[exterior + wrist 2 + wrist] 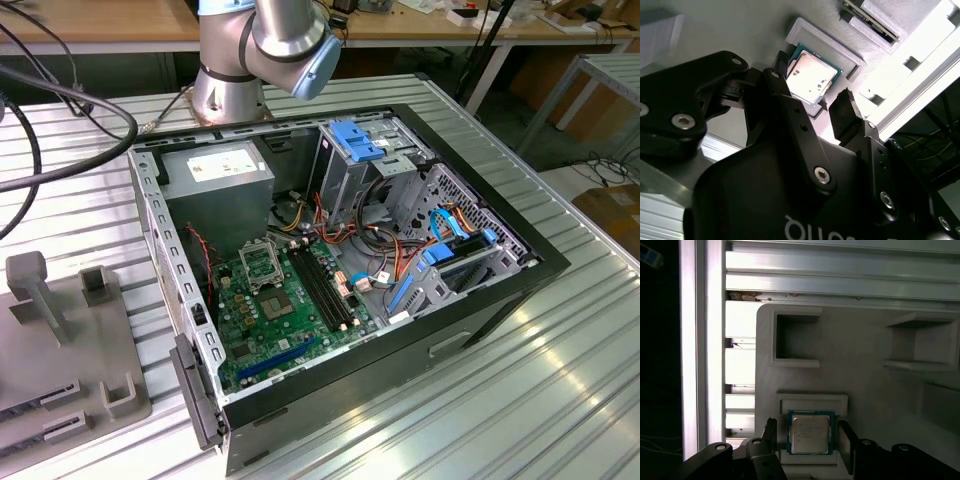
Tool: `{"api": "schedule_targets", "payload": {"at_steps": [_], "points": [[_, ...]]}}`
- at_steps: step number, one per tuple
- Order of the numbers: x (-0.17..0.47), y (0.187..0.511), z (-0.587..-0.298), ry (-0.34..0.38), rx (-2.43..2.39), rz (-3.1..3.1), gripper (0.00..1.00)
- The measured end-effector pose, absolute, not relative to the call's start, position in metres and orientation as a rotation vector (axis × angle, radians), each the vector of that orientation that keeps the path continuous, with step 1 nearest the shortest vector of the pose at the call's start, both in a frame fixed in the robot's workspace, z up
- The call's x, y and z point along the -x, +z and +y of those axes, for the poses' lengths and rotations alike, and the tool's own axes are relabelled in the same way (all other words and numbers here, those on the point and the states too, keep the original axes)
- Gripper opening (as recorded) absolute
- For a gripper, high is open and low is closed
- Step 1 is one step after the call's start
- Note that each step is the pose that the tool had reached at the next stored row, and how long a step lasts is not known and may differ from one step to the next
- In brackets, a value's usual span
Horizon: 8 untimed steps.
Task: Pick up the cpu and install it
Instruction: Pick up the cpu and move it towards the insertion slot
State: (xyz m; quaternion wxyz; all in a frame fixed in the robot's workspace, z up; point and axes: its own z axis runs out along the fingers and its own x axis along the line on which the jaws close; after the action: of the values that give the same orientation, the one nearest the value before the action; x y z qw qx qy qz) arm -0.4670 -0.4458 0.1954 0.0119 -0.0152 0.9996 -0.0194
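1. The cpu (810, 434) lies flat, silver top up, in a shallow raised holder (812, 402) on a grey tray (865, 350) – not in the computer.
2. In the second wrist view the cpu (811, 75) shows a green edge around its metal lid and sits square in that holder.
3. The gripper (809, 442) is right over it with its jaws apart. One black finger (846, 440) stands on each side of the cpu, with a gap between each finger and the chip. It has hold of nothing.
4. From the second wrist view the gripper (812, 82) looks the same: the two fingers (842, 110) straddle the chip, close to it but not pressed against it.
5. The tray carries other moulded pockets near the holder, among them an open-sided square one (795, 337).
6. In the exterior view the tray (60, 340) lies on a slatted metal table (560, 400), toward the exterior view's left of an open black case (500, 290).
7. Inside the case a green board (250, 330) lies flat. On it is the square socket (262, 262) – a metal frame with a dark middle.
8. The arm (270, 40) rises from its base on the table behind the case.
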Motion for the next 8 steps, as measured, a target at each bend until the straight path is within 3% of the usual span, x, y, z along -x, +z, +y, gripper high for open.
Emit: {"api": "schedule_targets", "payload": {"at_steps": [8], "points": [[0.4666, 0.1941, -0.4458, -0.096, 0.048, 3.116, 0.6]]}}
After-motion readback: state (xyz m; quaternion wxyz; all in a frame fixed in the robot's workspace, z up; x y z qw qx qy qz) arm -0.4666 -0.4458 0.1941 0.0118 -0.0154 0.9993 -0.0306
